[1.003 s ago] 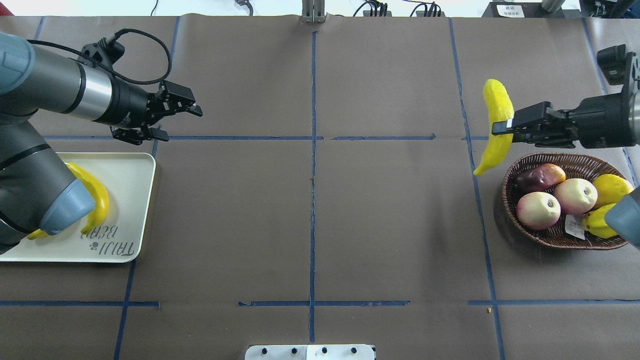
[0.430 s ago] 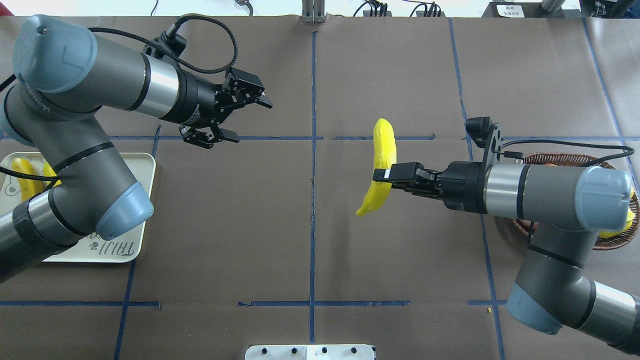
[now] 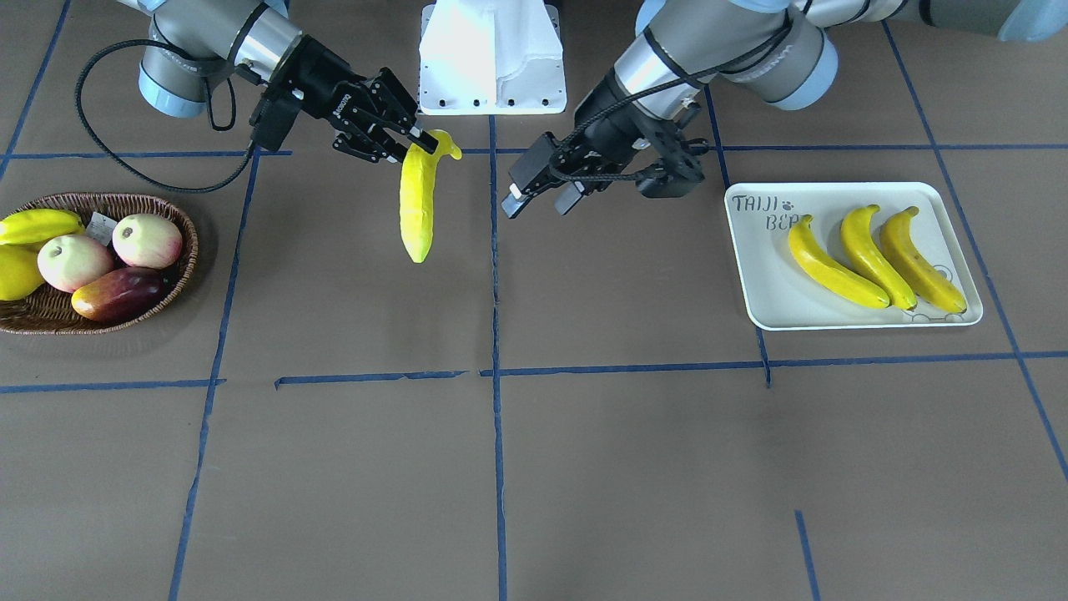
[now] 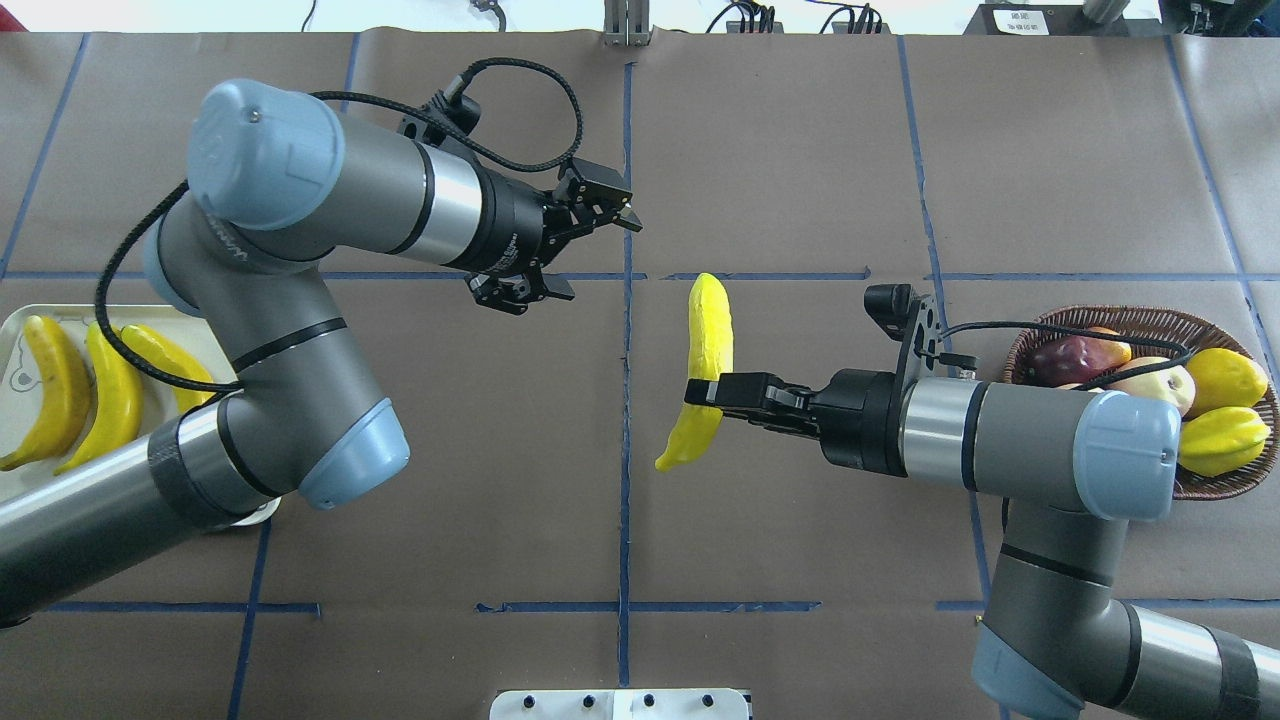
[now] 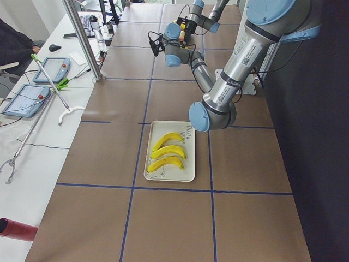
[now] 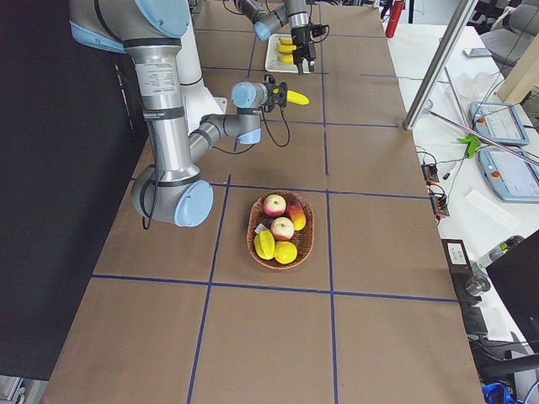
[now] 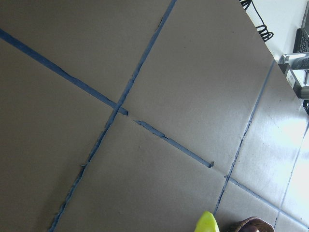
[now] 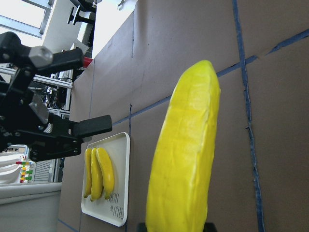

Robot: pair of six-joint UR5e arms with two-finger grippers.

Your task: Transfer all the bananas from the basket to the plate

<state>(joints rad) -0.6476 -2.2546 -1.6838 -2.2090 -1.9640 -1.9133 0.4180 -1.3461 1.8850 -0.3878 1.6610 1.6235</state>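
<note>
My right gripper [image 4: 705, 390] is shut on a yellow banana [image 4: 705, 370], which it holds in the air near the table's middle. The same banana [image 3: 415, 204] hangs from that gripper [image 3: 421, 142] in the front view and fills the right wrist view [image 8: 186, 154]. The left gripper [image 4: 598, 257] is open and empty, a short way left of the banana and apart from it. Three bananas [image 3: 872, 259] lie side by side on the white plate [image 3: 768, 284] at the table's left end. The wicker basket [image 4: 1040, 335] stands at the right end.
Inside the basket lie two apples [image 3: 146, 239], a dark mango [image 3: 117, 296], a lemon [image 4: 1222, 375] and a yellow-green fruit [image 4: 1225, 440]. My left arm's elbow [image 4: 350, 460] hangs over the plate's [image 4: 10, 325] near corner. Blue tape lines cross the brown table cover.
The right arm has carried the banana left from beside the basket to the table's middle. The left arm has swung right toward the centre with its gripper still open, uncovering the plate's bananas.
</note>
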